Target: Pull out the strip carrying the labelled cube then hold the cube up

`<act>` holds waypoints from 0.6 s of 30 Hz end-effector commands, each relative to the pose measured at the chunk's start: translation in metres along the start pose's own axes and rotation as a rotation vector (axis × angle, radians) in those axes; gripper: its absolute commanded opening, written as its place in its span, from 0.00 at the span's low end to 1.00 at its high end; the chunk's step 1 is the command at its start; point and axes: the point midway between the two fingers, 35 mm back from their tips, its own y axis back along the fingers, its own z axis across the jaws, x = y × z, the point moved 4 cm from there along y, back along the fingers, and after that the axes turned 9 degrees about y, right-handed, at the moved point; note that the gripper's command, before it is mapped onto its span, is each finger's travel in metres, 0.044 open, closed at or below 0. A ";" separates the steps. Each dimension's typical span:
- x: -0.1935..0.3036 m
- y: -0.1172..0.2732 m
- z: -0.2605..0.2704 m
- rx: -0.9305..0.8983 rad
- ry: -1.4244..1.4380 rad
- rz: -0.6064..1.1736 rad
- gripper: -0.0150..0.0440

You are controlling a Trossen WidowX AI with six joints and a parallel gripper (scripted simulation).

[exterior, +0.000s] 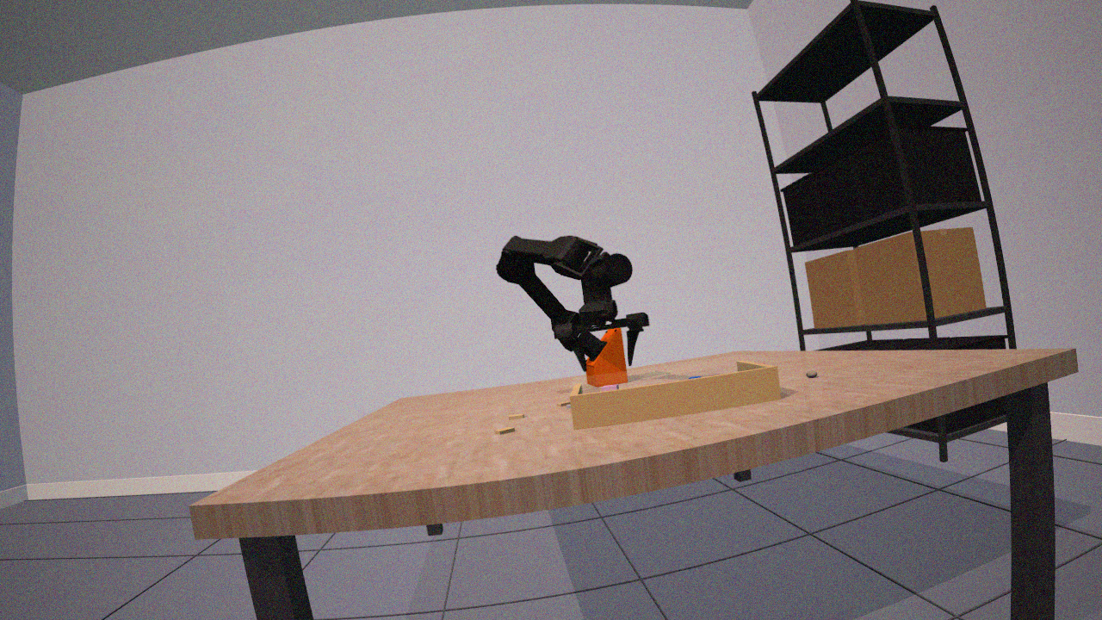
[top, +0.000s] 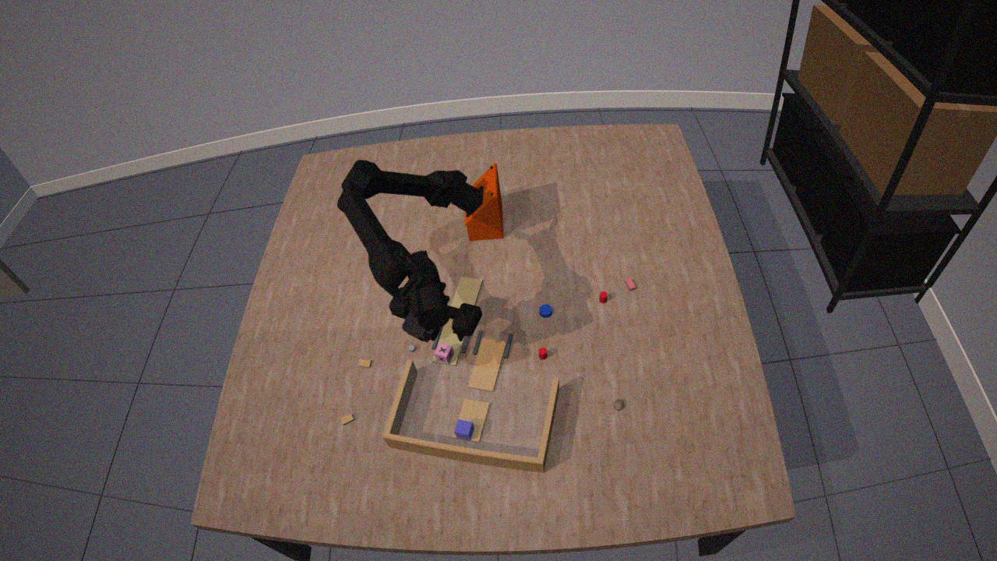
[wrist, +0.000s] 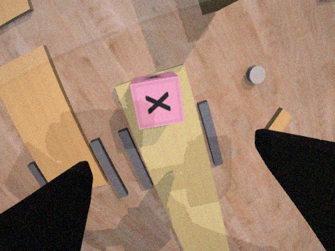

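Note:
A pink cube marked with a black X sits on the far end of a yellow strip, in the wrist view. The visible length of this strip is in one piece; the arm covers part of it in the top view. A tan strip piece lies beside it. Across a gap, a separate tan piece carries a blue cube. My gripper is open and empty above the yellow strip, its fingers wide to either side, with the pink cube ahead of them.
Grey rails flank the strips. A low three-sided wooden wall stands around the blue cube. A blue disc, red cylinders and a grey cylinder lie around, with small tan blocks.

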 end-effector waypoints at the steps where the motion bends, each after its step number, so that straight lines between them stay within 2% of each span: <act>1: -0.015 -0.002 0.001 0.007 0.004 0.003 1.00; 3: -0.019 -0.003 0.001 0.007 0.004 0.003 1.00; 10: -0.019 -0.011 0.001 0.007 0.004 0.003 0.69; 18: -0.020 -0.025 0.001 0.007 0.004 0.003 0.68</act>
